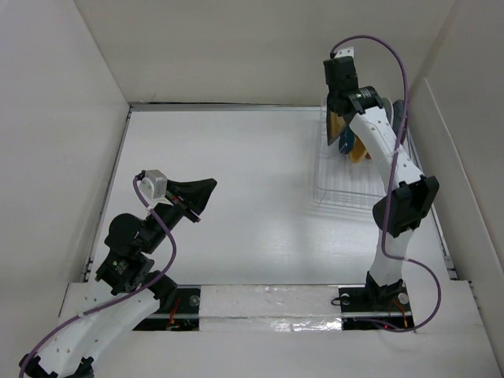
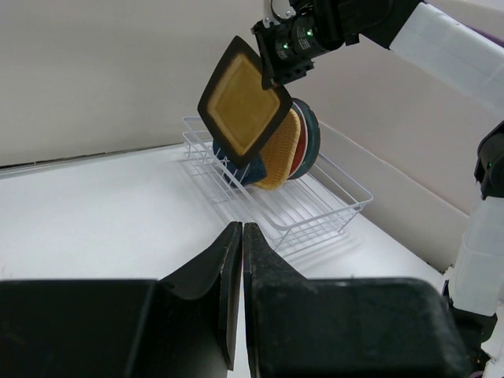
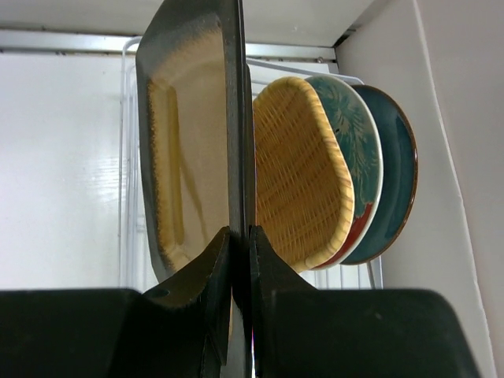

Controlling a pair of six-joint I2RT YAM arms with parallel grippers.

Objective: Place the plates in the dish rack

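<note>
My right gripper (image 1: 339,106) is shut on the edge of the square black-rimmed plate with a yellow centre (image 2: 244,98), holding it upright and tilted above the far end of the white wire dish rack (image 2: 315,211). In the right wrist view the gripper (image 3: 241,236) pinches this plate (image 3: 189,142). Behind it the orange wood-toned plate (image 3: 303,185), the red-and-teal plate (image 3: 354,130) and the dark teal plate (image 3: 400,165) stand in the rack. A dark blue plate (image 2: 230,169) shows low beneath the held plate. My left gripper (image 1: 197,197) is shut and empty over the table, far from the rack (image 1: 346,185).
White enclosure walls stand on the left, back and right. The right wall (image 1: 457,157) runs close beside the rack. The right arm (image 1: 398,181) reaches over the rack's near part. Purple cables loop off both arms.
</note>
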